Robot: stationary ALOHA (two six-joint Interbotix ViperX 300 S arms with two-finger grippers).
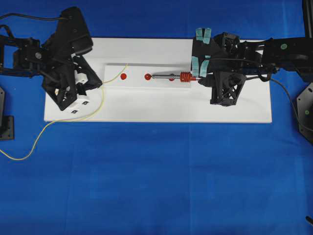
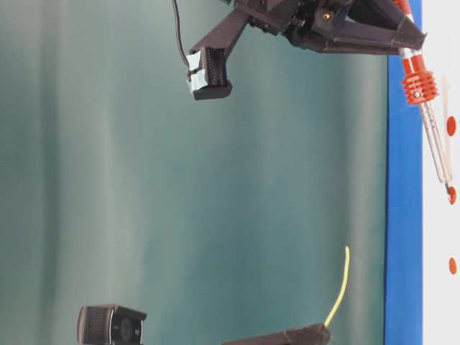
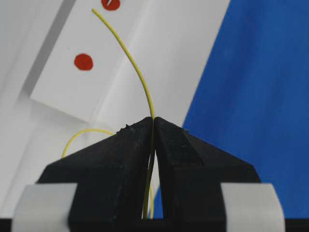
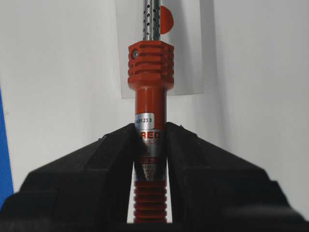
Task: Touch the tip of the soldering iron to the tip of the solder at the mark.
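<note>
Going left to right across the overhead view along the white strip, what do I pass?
Left tool → solder tip → first red mark → second red mark, with the iron tip at it → iron shaft → ribbed collar → right tool.

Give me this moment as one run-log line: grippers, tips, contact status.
left gripper: shut on solder | right gripper: shut on soldering iron | iron tip at middle red mark | solder tip apart, no contact yet
</note>
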